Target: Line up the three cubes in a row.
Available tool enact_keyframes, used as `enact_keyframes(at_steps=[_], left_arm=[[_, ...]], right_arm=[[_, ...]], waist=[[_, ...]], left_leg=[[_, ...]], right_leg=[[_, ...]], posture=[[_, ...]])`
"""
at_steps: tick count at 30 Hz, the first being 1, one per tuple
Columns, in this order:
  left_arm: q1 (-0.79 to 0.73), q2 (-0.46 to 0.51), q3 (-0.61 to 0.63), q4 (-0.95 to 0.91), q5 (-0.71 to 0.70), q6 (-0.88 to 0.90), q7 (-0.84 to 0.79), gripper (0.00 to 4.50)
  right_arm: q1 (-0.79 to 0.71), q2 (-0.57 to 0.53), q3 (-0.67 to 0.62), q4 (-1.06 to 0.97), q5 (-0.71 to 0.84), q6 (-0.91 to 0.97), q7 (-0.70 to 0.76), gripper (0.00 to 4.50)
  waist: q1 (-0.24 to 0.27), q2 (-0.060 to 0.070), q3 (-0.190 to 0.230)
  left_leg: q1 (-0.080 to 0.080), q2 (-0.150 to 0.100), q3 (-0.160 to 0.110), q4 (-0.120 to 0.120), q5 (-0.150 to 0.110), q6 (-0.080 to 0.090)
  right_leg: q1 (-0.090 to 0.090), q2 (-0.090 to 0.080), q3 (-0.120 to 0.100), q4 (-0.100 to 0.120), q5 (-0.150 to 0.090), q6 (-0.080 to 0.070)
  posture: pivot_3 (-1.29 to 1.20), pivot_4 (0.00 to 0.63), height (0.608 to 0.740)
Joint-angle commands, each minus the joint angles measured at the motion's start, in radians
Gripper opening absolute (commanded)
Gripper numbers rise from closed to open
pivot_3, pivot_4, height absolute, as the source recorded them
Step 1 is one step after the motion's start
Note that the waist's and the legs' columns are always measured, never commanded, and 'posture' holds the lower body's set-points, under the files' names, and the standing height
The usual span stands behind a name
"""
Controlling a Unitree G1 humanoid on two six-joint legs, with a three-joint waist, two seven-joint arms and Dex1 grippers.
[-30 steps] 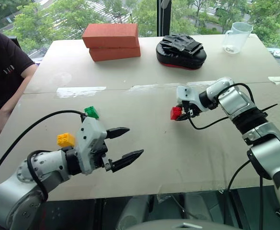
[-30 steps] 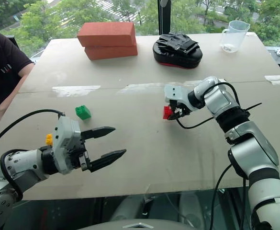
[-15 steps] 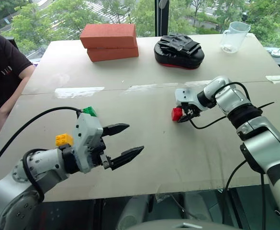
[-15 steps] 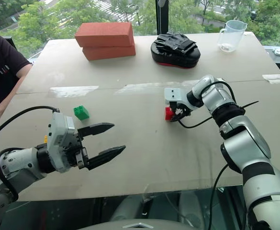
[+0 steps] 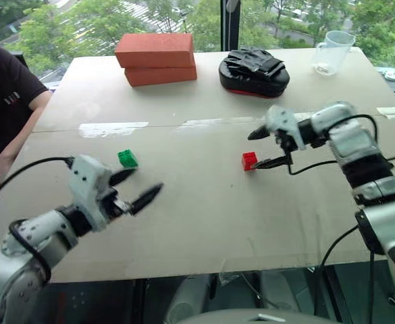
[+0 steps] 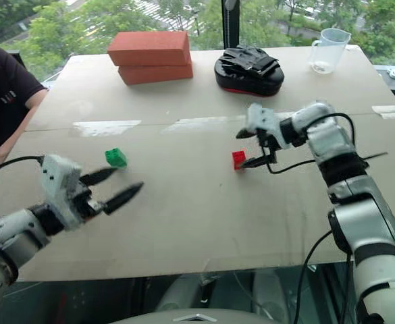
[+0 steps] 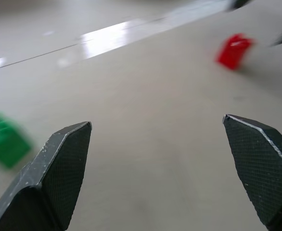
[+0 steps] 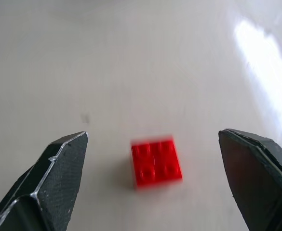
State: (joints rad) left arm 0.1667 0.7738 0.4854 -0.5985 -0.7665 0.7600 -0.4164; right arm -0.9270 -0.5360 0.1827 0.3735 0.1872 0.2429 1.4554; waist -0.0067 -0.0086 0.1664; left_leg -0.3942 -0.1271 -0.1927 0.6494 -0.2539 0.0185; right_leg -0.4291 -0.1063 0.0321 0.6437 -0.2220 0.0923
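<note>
Left eye view: red cube [image 5: 249, 160] rests on table [image 5: 204, 216], apparently untouched, beside spread-fingered right gripper [image 5: 266, 148]; left gripper [image 5: 135, 187], fingers apart and empty, near green cube [image 5: 127, 158].

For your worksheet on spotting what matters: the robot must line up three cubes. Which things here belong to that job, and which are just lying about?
Job: red cube; green cube.

Lying about: two orange-red bricks; black padded mitt; clear jug.
</note>
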Motion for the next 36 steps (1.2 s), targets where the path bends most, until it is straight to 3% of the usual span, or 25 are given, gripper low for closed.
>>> enact_keyframes(at_steps=[1,4,8,14,19,22,27,28,32,36], left_arm=[[-0.11,-0.003,0.03,0.06,0.047,0.093,0.165,4.5],[-0.235,-0.051,0.006,0.086,0.043,0.212,0.3,4.5],[-0.34,-0.117,-0.035,0.099,0.085,0.308,0.43,4.5],[-0.477,-0.237,-0.111,0.216,0.203,0.34,0.566,4.5],[-0.54,-0.318,-0.14,0.358,0.288,0.287,0.58,4.5],[-0.557,-0.345,-0.153,0.419,0.322,0.245,0.563,3.65],[-0.554,-0.33,-0.175,0.445,0.363,0.191,0.502,1.25],[-0.547,-0.323,-0.177,0.443,0.366,0.189,0.486,1.29],[-0.496,-0.226,-0.203,0.411,0.345,0.125,0.281,1.3],[-0.498,0.011,-0.4,0.416,0.253,-0.147,-0.476,1.3]], right_arm=[[0.104,-0.005,-0.163,-0.329,0.209,0.142,-0.087,4.45],[0.238,0.019,-0.258,-0.554,0.285,0.147,-0.218,4.45],[0.328,0.01,-0.306,-0.673,0.344,0.145,-0.284,4.45],[0.398,-0.072,-0.325,-0.693,0.395,0.143,-0.272,4.45],[0.405,-0.114,-0.321,-0.679,0.4,0.132,-0.271,4.45],[0.407,-0.131,-0.321,-0.682,0.405,0.13,-0.271,4.5],[0.416,-0.157,-0.331,-0.699,0.42,0.139,-0.282,4.5],[0.419,-0.161,-0.332,-0.704,0.424,0.142,-0.287,4.5],[0.461,-0.191,-0.337,-0.744,0.418,0.156,-0.321,4.5],[0.553,-0.206,-0.374,-0.787,0.484,0.231,-0.373,4.5]], waist=[[0.0,0.0,0.0],[0.008,-0.002,-0.001],[0.004,-0.002,-0.001],[0.004,-0.002,-0.002],[-0.001,-0.003,-0.002],[-0.003,-0.003,-0.002],[-0.002,-0.003,-0.002],[-0.002,-0.003,-0.002],[-0.006,-0.003,-0.002],[0.006,-0.003,-0.002]], left_leg=[[0.0,0.0,0.0,0.0,0.0,0.0],[0.0,0.0,-0.001,0.001,0.0,0.0],[0.0,0.0,0.001,0.003,0.0,0.0],[0.001,0.0,0.001,0.003,0.0,0.0],[0.001,0.0,0.002,0.004,0.0,0.0],[0.0,0.0,0.003,0.004,0.0,0.0],[0.0,0.0,0.003,0.004,0.0,0.0],[0.0,0.0,0.003,0.004,0.0,0.0],[0.0,0.0,0.003,0.004,0.0,0.0],[-0.001,0.001,0.003,0.004,0.0,0.0]], right_leg=[[0.0,0.0,0.0,0.0,0.0,0.0],[0.0,0.0,-0.001,0.0,0.0,0.0],[0.0,-0.001,0.0,0.001,0.0,0.001],[0.001,0.0,0.0,0.003,0.0,0.0],[0.0,0.0,0.001,0.003,0.0,0.0],[0.0,0.0,0.001,0.003,0.0,0.0],[0.0,0.0,0.002,0.003,0.001,0.0],[0.0,0.0,0.002,0.003,0.0,0.0],[0.0,0.0,0.002,0.003,0.0,0.0],[-0.001,-0.001,0.001,0.002,0.0,0.0]], posture=[[0.0,0.15,0.74],[0.0,0.15,0.74],[0.0,0.15,0.74],[0.0,0.15,0.74],[0.0,0.15,0.74],[0.0,0.15,0.74],[0.0,0.15,0.74],[0.0,0.15,0.74],[0.0,0.15,0.74],[0.0,0.15,0.74]])
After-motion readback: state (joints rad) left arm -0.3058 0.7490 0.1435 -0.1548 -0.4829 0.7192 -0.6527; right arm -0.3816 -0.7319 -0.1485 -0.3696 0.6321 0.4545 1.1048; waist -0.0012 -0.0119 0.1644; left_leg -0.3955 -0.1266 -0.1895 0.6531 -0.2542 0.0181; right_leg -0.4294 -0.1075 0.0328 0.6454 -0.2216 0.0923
